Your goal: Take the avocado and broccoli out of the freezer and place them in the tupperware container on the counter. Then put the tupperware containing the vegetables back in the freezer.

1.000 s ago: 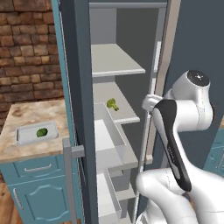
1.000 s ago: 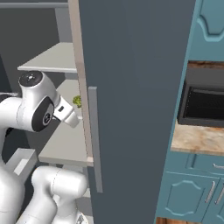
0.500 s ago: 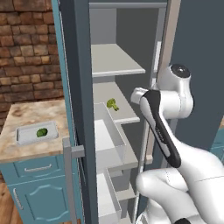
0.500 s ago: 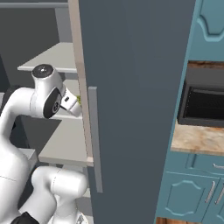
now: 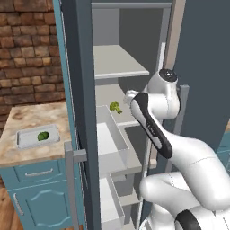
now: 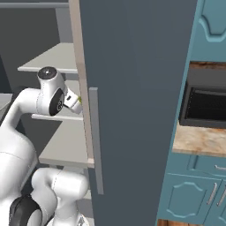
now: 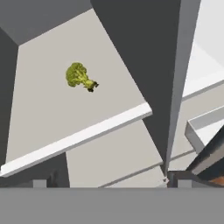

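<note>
At far left in the left base view, the counter (image 5: 27,119) carries the tupperware container (image 5: 22,139), with the avocado (image 5: 43,135) lying inside it. To its right the freezer (image 5: 81,72) stands open, its white door bins (image 5: 112,143) facing the light grey shelves. The broccoli (image 5: 115,107) sits alone on the middle shelf (image 5: 105,96), well apart from the container. Further right, the white arm (image 5: 155,130) reaches into the freezer at that shelf's height, its hand close to the floret but not touching it. From the hand view, the broccoli (image 7: 79,77) lies on the shelf ahead, beyond the gripper (image 7: 109,181). Its dark tips sit apart with nothing between them, so it is released.
</note>
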Available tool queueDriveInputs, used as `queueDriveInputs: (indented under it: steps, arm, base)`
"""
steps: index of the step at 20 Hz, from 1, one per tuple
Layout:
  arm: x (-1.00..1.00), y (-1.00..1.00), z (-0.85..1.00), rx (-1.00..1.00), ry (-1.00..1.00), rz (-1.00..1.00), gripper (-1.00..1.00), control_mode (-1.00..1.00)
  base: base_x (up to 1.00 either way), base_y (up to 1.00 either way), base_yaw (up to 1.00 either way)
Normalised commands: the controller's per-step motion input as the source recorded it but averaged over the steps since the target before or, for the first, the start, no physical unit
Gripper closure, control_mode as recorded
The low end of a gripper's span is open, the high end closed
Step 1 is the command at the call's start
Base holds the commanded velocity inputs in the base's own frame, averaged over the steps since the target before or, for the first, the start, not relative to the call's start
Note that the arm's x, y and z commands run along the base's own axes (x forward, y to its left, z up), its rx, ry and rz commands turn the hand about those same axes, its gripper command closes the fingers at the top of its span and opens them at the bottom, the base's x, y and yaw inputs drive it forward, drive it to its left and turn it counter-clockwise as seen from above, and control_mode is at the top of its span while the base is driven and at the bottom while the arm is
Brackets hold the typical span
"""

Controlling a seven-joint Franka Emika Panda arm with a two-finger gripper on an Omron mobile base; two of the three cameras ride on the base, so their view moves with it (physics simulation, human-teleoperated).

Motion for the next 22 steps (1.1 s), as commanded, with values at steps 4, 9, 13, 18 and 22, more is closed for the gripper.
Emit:
queueDriveInputs:
  steps: [4,9,13,18,22]
  arm:
    - [0.41,0.24,-0.29,-0.01,-0.08,0.03,-1.0,-1.0]
    - [0.63,0.21,-0.13,-0.05,-0.07,0.0,-1.0,-1.0]
    - [0.71,0.19,-0.03,-0.06,-0.01,0.0,-1.0,-1.0]
    - [0.58,0.01,-0.18,-0.08,0.0,0.0,-1.0,-1.0]
    - [0.57,0.0,-0.26,-0.03,0.0,0.0,-1.0,-1.0]
  base:
    - [0.0,0.0,0.0]
    - [0.0,0.0,0.0]
    - [0.0,0.0,0.0]
    - [0.0,0.0,0.0]
    - [0.0,0.0,0.0]
